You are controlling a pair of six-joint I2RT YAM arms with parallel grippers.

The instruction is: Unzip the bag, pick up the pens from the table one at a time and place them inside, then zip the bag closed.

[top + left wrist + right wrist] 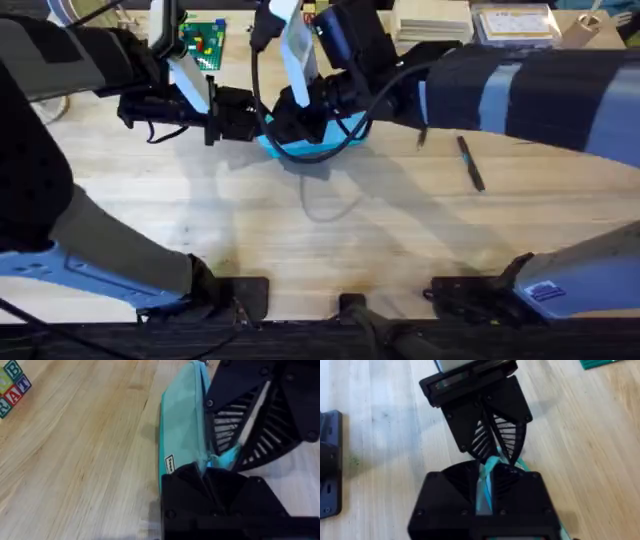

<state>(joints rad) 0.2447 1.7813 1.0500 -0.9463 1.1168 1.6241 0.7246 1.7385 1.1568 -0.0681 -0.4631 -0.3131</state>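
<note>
Counted from my spot above the table

I saw one light blue fabric pouch [300,148], two thin dark stick pens [471,163], and my two black claws.

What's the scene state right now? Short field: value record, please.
bag: light blue pouch held up on edge, between the two grippers
left gripper: at one end of the bag, fingers closed on teal fabric
right gripper: fingers closed on a teal strip of the bag, facing the left gripper
pens: one dark pen on the table right of the bag, apart from it; a second small dark one nearer the right arm
zipper state: cannot tell
pens inside bag: none seen
</note>
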